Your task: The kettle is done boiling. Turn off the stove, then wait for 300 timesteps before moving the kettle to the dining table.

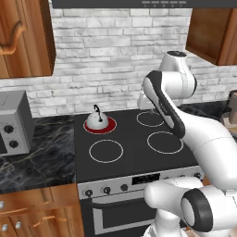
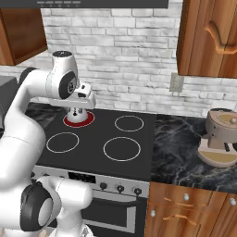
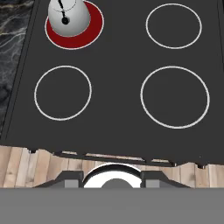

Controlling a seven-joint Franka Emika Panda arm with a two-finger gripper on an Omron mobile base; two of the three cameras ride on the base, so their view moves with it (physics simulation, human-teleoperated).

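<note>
The kettle [image 1: 97, 120], small, silvery and domed with a thin black handle, stands on the back-left burner of the stove [image 1: 134, 155], and that burner glows red under it. In the right base view the kettle [image 2: 76, 115] is half hidden behind my hand. My gripper [image 2: 88, 102] hangs high above the cooktop, pointing down, well clear of the kettle [image 3: 68, 15]. In the hand view its fingertips [image 3: 73, 178] stand apart with nothing between them. The black knobs [image 1: 106, 190] line the stainless front. The dining table is out of view.
A grey microwave [image 1: 13, 127] sits on the dark marble counter [image 1: 44, 155] left of the stove. On the right counter [image 2: 183, 148] stands a beige appliance [image 2: 221, 136]. Wooden cabinets [image 2: 208, 37] and a hood hang overhead. A white brick wall backs it all.
</note>
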